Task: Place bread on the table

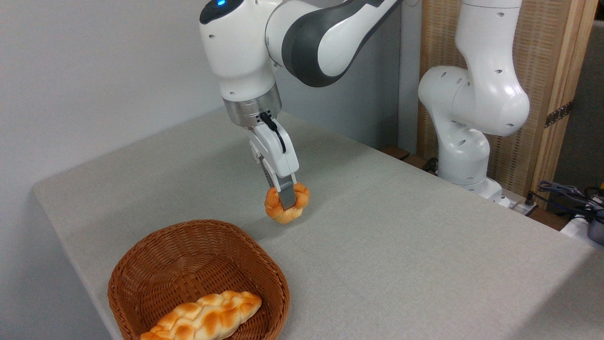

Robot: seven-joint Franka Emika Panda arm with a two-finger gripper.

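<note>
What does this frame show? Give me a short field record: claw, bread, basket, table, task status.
claw: shut on the bread, pointing down
bread: small round bun, held just beyond the basket; whether it touches the table cannot be told
basket: brown wicker, near the front left edge, holds a braided loaf
table: grey-beige top
task status: bun out of the basket, not yet released

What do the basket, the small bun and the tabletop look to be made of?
Basket: brown woven wicker or rattan, matte; the weave shows. Small bun, held in the gripper: glossy golden-orange crust, possibly a plastic or foam replica. Table: light grey-beige covering, cloth-like and matte, with fine speckled texture.
</note>
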